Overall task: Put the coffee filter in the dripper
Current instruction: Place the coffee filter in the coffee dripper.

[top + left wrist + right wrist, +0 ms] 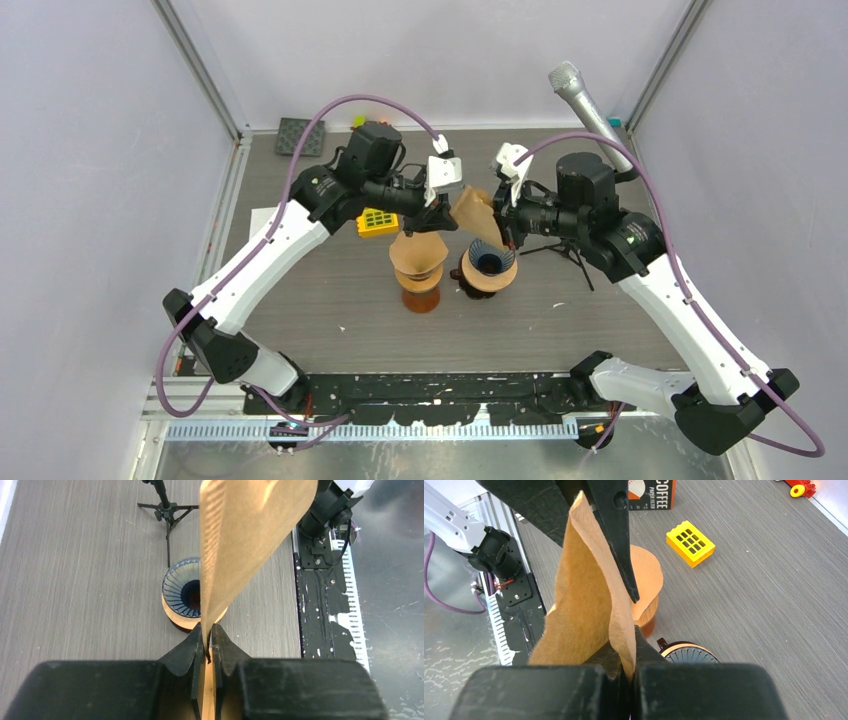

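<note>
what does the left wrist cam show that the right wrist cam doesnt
Left wrist only: the dripper seen from above, its ribbed blue inside open, and a black tripod beyond it. Right wrist only: a yellow block, a coffee filter box and a stack of filters. Both: the brown paper filter, pinched by the left gripper and the right gripper, and the dripper, though the right wrist catches only part of its rim.

the dripper [487, 270] sits on the counter [300, 300]; filter holder [420, 262] just left of it, block [378, 222] behind-left, tripod [562, 252] right, coffee filter [476, 216] above.
</note>
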Tool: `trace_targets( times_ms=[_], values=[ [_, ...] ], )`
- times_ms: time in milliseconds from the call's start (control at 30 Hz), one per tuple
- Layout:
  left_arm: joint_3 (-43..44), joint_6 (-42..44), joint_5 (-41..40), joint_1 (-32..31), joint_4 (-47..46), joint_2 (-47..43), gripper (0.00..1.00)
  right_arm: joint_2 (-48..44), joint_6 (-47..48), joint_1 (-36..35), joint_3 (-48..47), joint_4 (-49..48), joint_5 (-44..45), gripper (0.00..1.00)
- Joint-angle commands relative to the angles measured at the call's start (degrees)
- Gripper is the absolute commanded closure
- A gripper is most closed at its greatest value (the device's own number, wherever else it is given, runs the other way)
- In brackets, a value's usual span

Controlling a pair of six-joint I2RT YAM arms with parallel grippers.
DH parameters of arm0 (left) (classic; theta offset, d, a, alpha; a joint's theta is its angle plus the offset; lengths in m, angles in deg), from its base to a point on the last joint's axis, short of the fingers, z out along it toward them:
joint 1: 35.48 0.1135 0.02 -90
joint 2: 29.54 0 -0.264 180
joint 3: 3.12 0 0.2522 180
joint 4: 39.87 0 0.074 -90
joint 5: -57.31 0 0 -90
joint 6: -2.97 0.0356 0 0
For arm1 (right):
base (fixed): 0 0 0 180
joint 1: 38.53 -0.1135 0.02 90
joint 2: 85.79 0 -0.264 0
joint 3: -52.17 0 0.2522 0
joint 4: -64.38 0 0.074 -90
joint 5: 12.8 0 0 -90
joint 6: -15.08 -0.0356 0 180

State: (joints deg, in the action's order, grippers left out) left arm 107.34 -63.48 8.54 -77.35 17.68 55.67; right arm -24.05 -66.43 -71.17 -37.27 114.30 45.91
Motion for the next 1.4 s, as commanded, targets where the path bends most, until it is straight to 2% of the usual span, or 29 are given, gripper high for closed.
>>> trace_targets(
  times_ms=[0, 33, 67, 167, 500, 633, 833, 967, 1067, 1133, 1167, 1233, 1367],
  values=[
    [-0.2, 2.3, 1.3, 0.4, 1.6, -1.2, 0.95, -0.8, -0.4, 0.2, -2.9, -0.5, -1.2, 1.0],
    [-0.2, 2.5, 1.3, 0.4, 1.9, -1.1, 1.0, -0.8, -0.4, 0.3, -3.0, -0.5, -1.3, 1.0],
    [-0.2, 2.7, 1.2, 0.4, 2.0, -1.1, 1.0, -0.7, -0.4, 0.3, -3.2, -0.5, -1.2, 1.0],
    [-0.1, 3.4, 1.2, 0.4, 2.7, -1.2, 1.0, -0.6, 0.0, 0.5, -3.6, 0.2, -0.9, 0.97],
    [-0.4, 4.8, 4.0, 1.8, 3.8, -2.1, 1.0, -2.6, 1.8, 1.5, -3.6, 2.8, -0.4, 0.8],
    [-0.2, 4.3, 5.5, 2.4, 3.6, -2.2, 1.0, -3.6, 2.0, 1.9, -3.1, 3.2, -0.7, 0.77],
    [-0.4, 4.3, 5.7, 2.8, 3.6, -1.7, 1.0, -4.7, 2.4, 2.3, -2.9, 3.7, -0.9, 0.8],
    [-0.7, 4.1, 5.7, 2.9, 3.1, -1.6, 1.0, -4.7, 2.7, 2.3, -3.0, 3.9, -2.1, 0.88],
    [-0.7, 2.9, 5.7, 2.9, 1.5, -1.5, 1.0, -3.9, 2.2, 2.3, -3.1, 3.8, -3.0, 0.99],
    [-0.7, 0.7, 5.1, 2.9, -0.6, -1.4, 1.0, -3.6, 1.0, 2.3, -3.0, 2.8, -2.1, 1.0],
    [-0.9, -0.7, 4.4, 2.9, -2.0, -1.4, 0.98, -3.3, 0.1, 2.3, -3.0, 2.0, -0.5, 1.0],
    [-1.3, -5.0, 1.3, 2.9, -5.9, -1.8, 0.83, -3.1, -2.6, 2.3, -3.0, -0.4, 5.5, 1.0],
    [-3.1, -16.7, -10.8, 2.9, -15.0, -3.7, 0.42, -1.6, -9.0, 2.4, -4.6, -2.7, 23.1, 1.0]
  ],
)
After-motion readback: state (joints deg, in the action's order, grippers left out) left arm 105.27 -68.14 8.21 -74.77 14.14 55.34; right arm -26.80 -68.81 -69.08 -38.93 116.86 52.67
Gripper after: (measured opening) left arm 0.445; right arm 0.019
